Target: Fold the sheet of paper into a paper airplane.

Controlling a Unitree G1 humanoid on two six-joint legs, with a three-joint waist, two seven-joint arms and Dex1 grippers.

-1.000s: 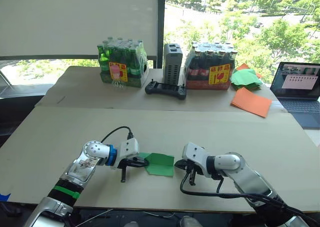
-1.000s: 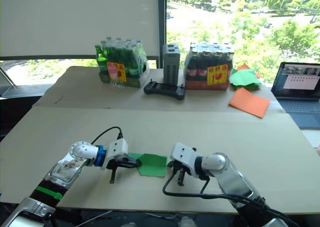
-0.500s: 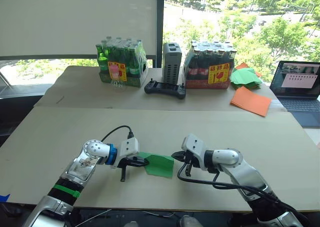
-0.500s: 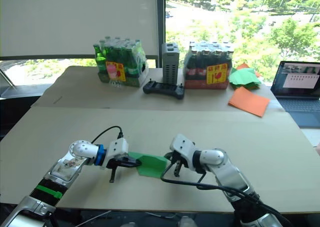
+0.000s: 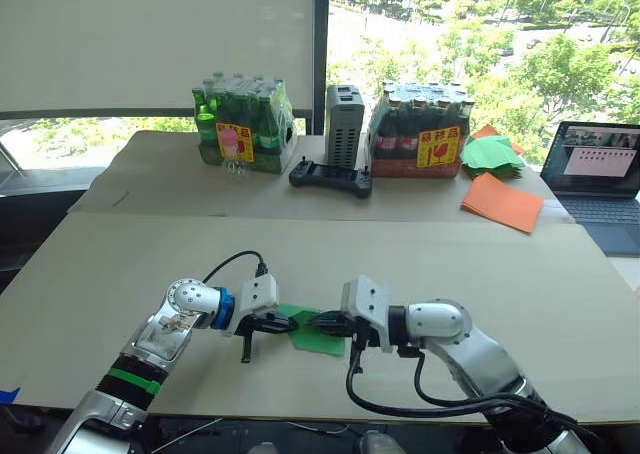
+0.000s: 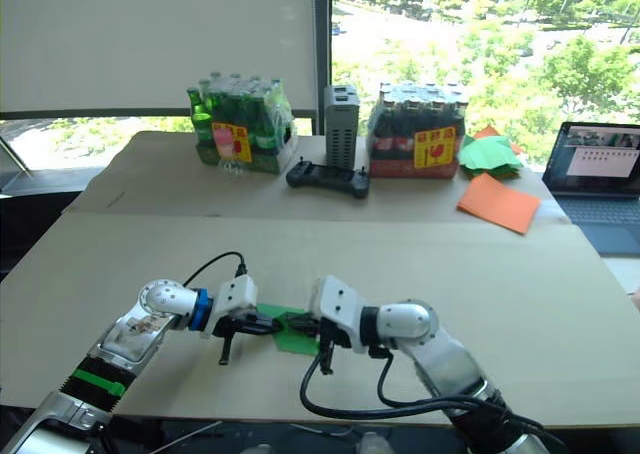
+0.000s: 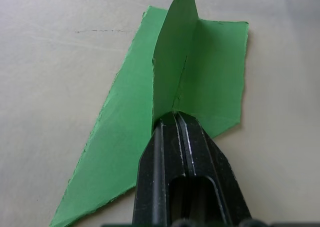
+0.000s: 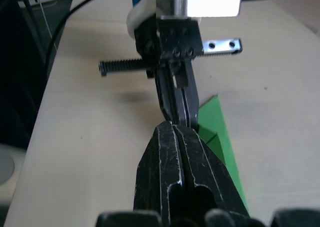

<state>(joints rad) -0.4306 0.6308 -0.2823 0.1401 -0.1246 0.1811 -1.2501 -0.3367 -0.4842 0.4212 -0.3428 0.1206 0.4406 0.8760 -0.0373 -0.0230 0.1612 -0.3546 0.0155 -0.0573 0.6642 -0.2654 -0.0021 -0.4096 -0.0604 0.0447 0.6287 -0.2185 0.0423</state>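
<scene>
Left gripper (image 5: 284, 324) and right gripper (image 5: 318, 322) meet tip to tip, both pinched closed, forearms angled inward.

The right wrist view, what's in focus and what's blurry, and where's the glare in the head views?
In the right wrist view, the right gripper and the green paper airplane are sharp, the white part above washes out; in the left eye view, daylight through the window is brightest, and the table is evenly lit with soft shadows.

head stereo pair overlooking table, wrist cameras close on fingers
</scene>
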